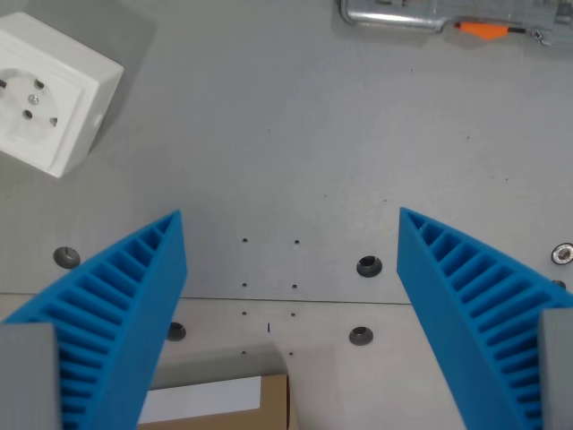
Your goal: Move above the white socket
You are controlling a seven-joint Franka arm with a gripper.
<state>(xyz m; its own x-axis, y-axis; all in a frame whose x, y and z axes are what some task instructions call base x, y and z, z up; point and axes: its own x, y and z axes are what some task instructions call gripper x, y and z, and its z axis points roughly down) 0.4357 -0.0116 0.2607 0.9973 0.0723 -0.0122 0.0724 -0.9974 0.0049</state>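
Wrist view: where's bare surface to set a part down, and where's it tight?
Widest bare patch: table centre, between the white socket at the wrist view's upper left and the metal tool along the top edge. The strip between the open gripper fingers holds only small holes and bolts. The bottom edge is tight, with a cardboard box there.

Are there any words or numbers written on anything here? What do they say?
None can be read.
White socket: holes and a screw, no letters.
Metal tool with an orange part: no readable writing.
White paper on the cardboard: blank where it shows.
Blue pincer: only ridges, no writing.
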